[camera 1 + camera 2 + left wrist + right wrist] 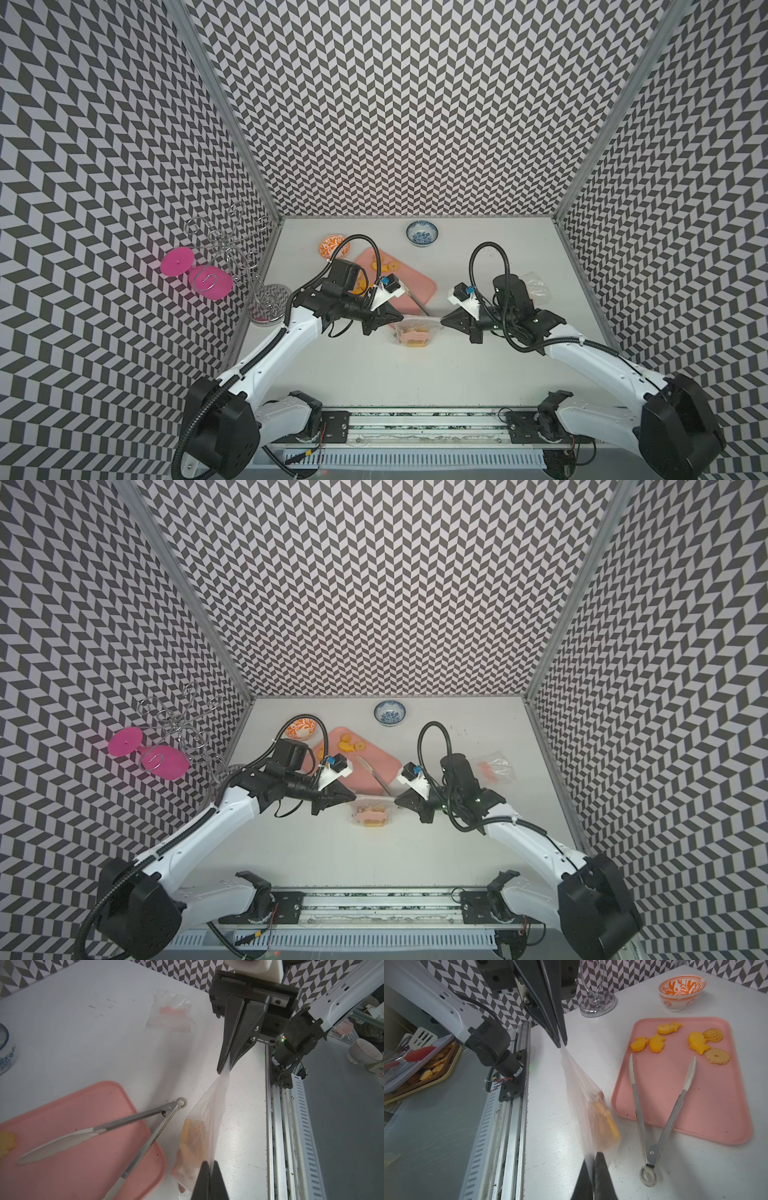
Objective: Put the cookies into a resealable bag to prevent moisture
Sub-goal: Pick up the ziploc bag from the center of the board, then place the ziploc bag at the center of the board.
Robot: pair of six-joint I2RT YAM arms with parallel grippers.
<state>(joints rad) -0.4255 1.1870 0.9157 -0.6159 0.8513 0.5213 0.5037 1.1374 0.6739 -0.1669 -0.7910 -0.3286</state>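
Left gripper (pixel 400 321) and right gripper (pixel 443 322) clamp opposite ends of the bag (pixel 417 326), taut between them; cookies (pixel 414 343) hang below.

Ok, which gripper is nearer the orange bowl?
Left. The left gripper pinches the bag at the end toward the orange bowl; the right gripper holds the opposite end, farther away.

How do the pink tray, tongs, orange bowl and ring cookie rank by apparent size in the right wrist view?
1. pink tray
2. tongs, by length
3. orange bowl, farthest from the camera, so it may look smaller than it is
4. ring cookie
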